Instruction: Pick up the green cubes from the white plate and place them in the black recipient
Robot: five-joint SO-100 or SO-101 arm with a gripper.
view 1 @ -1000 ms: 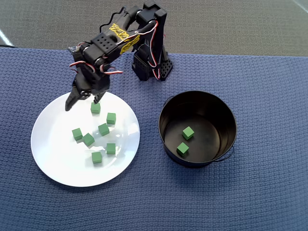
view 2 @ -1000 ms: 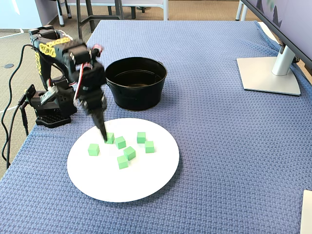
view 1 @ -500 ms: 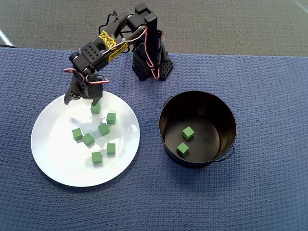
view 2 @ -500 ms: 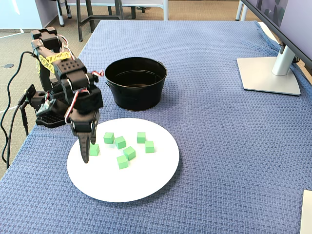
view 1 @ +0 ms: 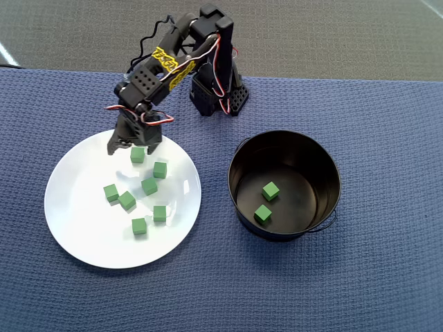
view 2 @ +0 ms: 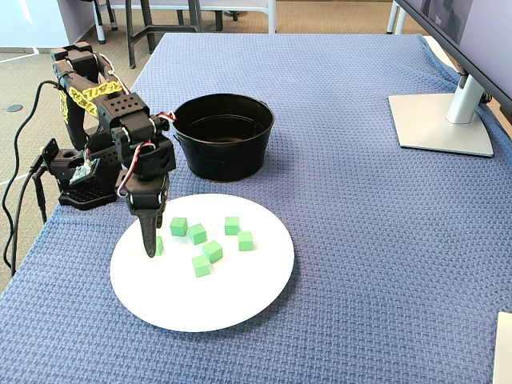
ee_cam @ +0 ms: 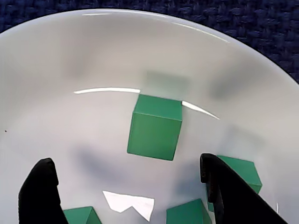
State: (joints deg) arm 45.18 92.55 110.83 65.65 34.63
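Matte bright green cubes [view 1: 149, 186] dot the glossy white plate [view 1: 76, 228]; the gripper [view 1: 131, 146] hovers spread wide, holding nothing.

The overhead view looks straight down from well above, taking in the arm's base [view 1: 218, 93], the white plate [view 1: 76, 228] and the black pot [view 1: 284, 142]. The fixed view stands off to one side, raised and angled down across the blue cloth [view 2: 360, 240]; it shares the plate and pot. The wrist view sits very close over the plate, looking down between the fingers [ee_cam: 42, 191].
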